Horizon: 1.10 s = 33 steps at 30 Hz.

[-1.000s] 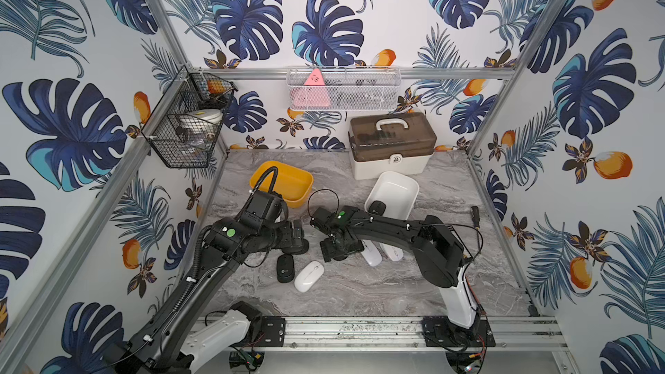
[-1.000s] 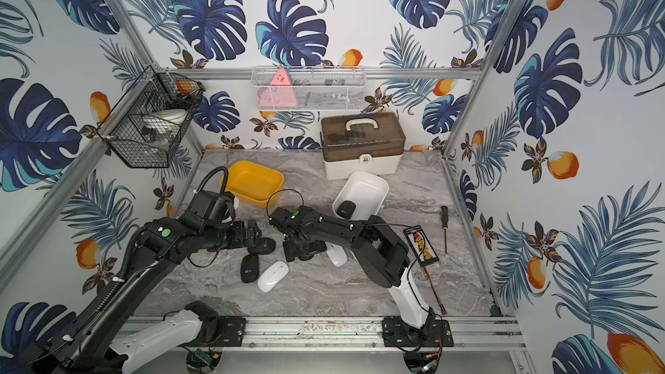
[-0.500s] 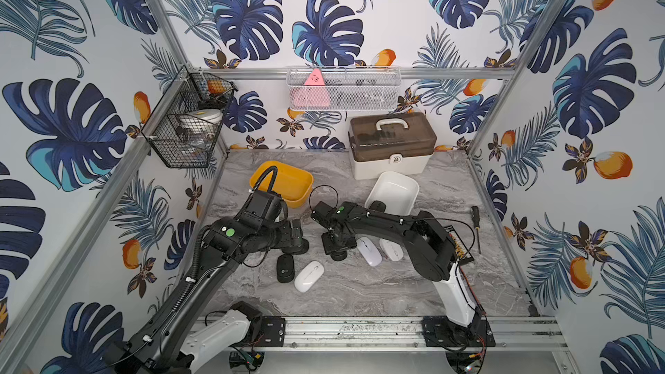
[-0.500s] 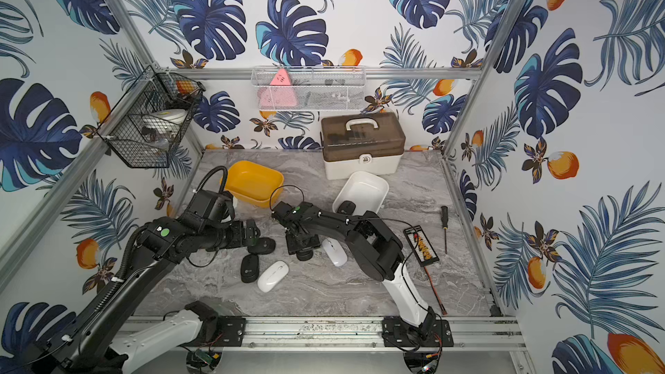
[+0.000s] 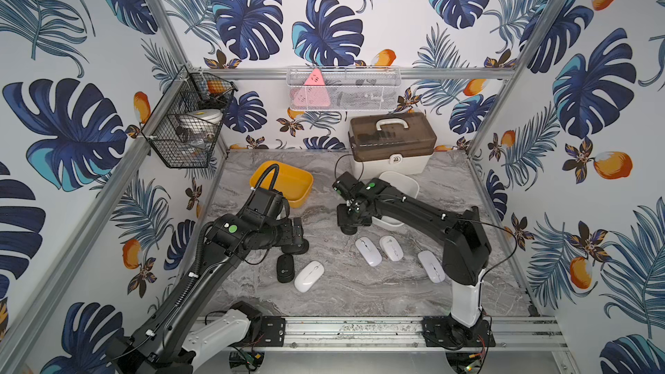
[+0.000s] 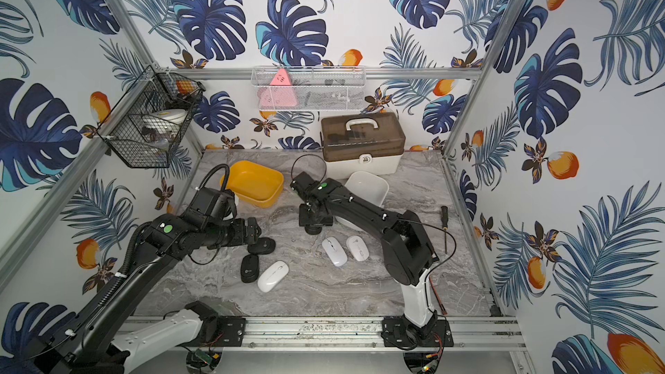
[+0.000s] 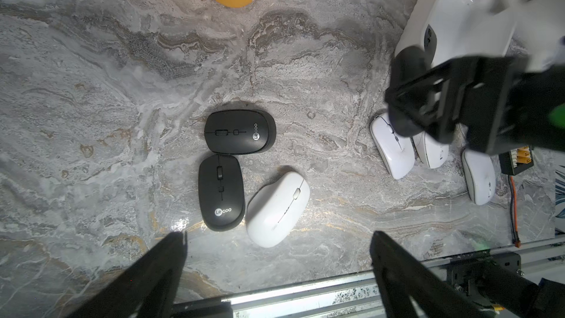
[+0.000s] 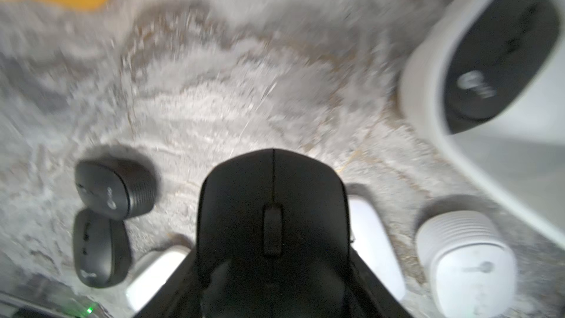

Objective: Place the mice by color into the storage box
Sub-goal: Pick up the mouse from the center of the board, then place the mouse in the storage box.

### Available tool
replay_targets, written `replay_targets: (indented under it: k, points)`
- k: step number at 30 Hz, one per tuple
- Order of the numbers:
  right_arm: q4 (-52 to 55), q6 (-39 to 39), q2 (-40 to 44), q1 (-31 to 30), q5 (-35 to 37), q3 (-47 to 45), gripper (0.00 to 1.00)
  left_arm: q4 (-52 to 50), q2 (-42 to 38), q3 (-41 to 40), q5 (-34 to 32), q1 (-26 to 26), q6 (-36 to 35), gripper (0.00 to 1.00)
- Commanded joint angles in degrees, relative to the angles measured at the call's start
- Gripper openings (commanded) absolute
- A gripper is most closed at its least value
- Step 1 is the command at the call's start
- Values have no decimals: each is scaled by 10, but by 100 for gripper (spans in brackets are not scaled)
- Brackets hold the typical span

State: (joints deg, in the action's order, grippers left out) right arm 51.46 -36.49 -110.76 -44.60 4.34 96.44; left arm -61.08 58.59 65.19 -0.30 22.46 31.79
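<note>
Gripping a black mouse (image 8: 272, 209), your right gripper (image 5: 351, 221) hangs just left of the white box (image 5: 410, 183) | your left gripper (image 7: 277, 237) gapes wide over two black mice (image 7: 240, 131), near-left | white mice (image 5: 368, 251) lie loose nearby.

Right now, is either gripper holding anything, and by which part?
The right gripper holds a black mouse by its two long sides, toward the rear end. The left gripper is open and empty.
</note>
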Motion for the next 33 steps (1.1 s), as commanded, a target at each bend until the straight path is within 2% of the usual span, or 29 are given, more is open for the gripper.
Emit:
replay_targets:
  k: [1,7,13,17,20,33]
  points:
    - [32,-12,15,52,26,6,59,10,4,7,1,-1,-7,99]
    - [0,-34,14,170,24,-20,57,13,7,6,10,-1,-12,99]
    - [-28,-62,-22,232,10,-30,57,9,3,0,12,-1,-12,99]
    - [-12,-67,-64,237,-5,-11,57,8,4,0,12,-1,-15,99]
    - [-22,-76,-73,239,-7,-38,57,6,9,6,9,-1,-19,99]
    - [-9,-40,-11,253,15,-140,61,11,10,2,8,-1,-22,99]
